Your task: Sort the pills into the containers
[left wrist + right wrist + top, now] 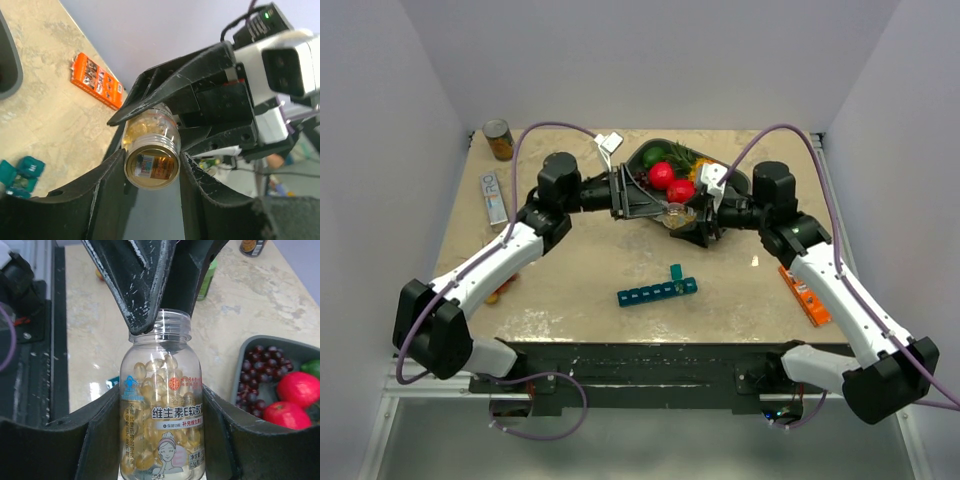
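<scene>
A small clear bottle (pixel 674 213) of tan-yellow pills (pixel 150 380) is held in the air between both grippers, just in front of the fruit tray. My right gripper (pixel 161 407) is shut on the bottle's labelled body (pixel 167 440). The bottle's threaded neck (pixel 151 145) has a clear cap and points at my left gripper (pixel 151 162), whose fingers press on both sides of it. In the top view the left gripper (pixel 658 209) and right gripper (pixel 690 217) meet tip to tip. The teal pill organiser (pixel 657 291) lies on the table nearer the arm bases, with one lid standing open (pixel 676 272).
The dark grey fruit tray (pixel 735 180) holds red fruits (pixel 662 175) and dark cherries (pixel 255 380). An orange printed box (pixel 798 293) lies at the right. A can (pixel 499 140) and a flat white box (pixel 494 197) are at the far left.
</scene>
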`<state>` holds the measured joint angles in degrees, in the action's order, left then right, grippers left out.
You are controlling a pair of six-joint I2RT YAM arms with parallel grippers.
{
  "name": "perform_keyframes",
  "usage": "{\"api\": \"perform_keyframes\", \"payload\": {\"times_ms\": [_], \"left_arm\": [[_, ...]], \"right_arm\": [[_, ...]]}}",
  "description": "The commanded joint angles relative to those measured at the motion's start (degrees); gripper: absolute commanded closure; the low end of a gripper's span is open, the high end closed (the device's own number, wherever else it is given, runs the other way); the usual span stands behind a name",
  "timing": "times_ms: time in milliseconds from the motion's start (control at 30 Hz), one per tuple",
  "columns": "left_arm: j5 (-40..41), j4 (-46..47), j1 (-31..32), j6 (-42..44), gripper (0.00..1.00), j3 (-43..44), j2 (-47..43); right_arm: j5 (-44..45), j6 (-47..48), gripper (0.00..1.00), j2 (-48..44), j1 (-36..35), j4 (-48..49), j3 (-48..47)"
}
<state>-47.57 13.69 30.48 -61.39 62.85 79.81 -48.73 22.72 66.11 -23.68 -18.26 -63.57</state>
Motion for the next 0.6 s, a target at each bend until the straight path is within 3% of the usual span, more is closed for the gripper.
{"api": "perform_keyframes", "payload": {"times_ms": [0, 33, 100, 133, 167, 267, 333, 467, 533, 567], "left_arm": [[-10.6, -1.8, 1.0, 16.3, 0.8, 5.4, 0.5], [-11.7, -3.8, 1.0, 25.1, 0.8, 6.7, 0.5], [-15.4, -7.3, 1.2, 34.0, 0.8, 7.5, -0.4], [-15.9, -6.6, 1.2, 40.4, 0.79, 6.2, -1.9], [-16.4, -5.9, 1.2, 43.1, 0.73, 5.2, -2.7], [-19.4, 1.1, 1.1, 47.8, 0.63, 1.2, -4.6], [-19.9, 6.0, 0.9, 46.5, 0.57, 0.0, -4.7], [-14.1, 16.7, -1.4, 35.7, 0.25, -2.0, -5.5], [-9.9, 22.8, -3.0, 28.9, 0.16, -4.0, -7.4], [-8.4, 25.8, -4.6, 26.5, 0.05, -4.7, -8.0]], "right_arm": [[-7.0, -14.9, 1.0, -1.1, -0.4, 11.6, 4.1], [-8.1, -21.9, 1.0, -1.5, -0.3, 14.2, 5.1], [-11.5, -31.0, 1.0, -1.9, -0.3, 24.0, 9.3], [-12.4, -41.2, 1.0, -2.1, -0.2, 28.6, 11.0], [-13.1, -46.9, 1.0, -2.5, -0.1, 39.5, 12.8], [-13.7, -64.3, 1.0, -2.5, 0.0, 56.6, 19.0], [-13.3, -66.5, 1.0, -2.5, 0.1, 58.1, 20.0], [-13.7, -63.3, 1.0, -3.1, 0.3, 55.1, 19.8], [-13.8, -59.6, 1.0, -3.4, 0.2, 52.8, 19.5], [-13.9, -57.9, 1.0, -3.6, 0.3, 49.7, 18.8]]}}
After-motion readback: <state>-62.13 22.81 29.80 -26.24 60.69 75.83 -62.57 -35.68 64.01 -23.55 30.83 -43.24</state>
